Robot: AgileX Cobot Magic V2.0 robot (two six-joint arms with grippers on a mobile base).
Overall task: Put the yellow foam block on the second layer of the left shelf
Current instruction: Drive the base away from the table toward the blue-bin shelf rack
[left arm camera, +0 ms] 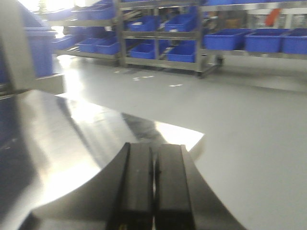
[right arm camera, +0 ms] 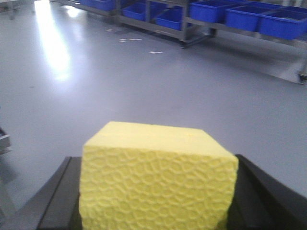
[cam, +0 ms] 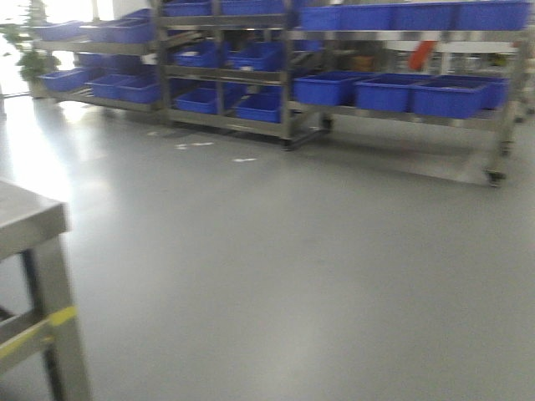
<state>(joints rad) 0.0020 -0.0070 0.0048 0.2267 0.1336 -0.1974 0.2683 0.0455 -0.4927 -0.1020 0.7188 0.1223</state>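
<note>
The step in hand is, by my judgement, the carry toward the shelves: the right gripper (right arm camera: 159,213) grasps the yellow foam block (right arm camera: 158,182), one dark finger (right arm camera: 60,194) against each side face, and the block hangs clear of any surface, with only grey floor (right arm camera: 144,76) beyond it. To do this well, the squeeze wants to be firm enough that the soft foam does not slip, yet light enough not to crush it. The block should ride level while the base travels, since the blur in the front view suggests motion. The block fills the span between the jaws and juts forward past them, top face flat and pitted near face away from the racks. The racks of blue bins (cam: 226,75) stand well apart across the floor; I cannot tell which level is the second layer from here. The left gripper (left arm camera: 153,189) is clenched on nothing, pads pressed together, above the near corner of a steel table (left arm camera: 72,129). That corner is worth minding when turning.
</note>
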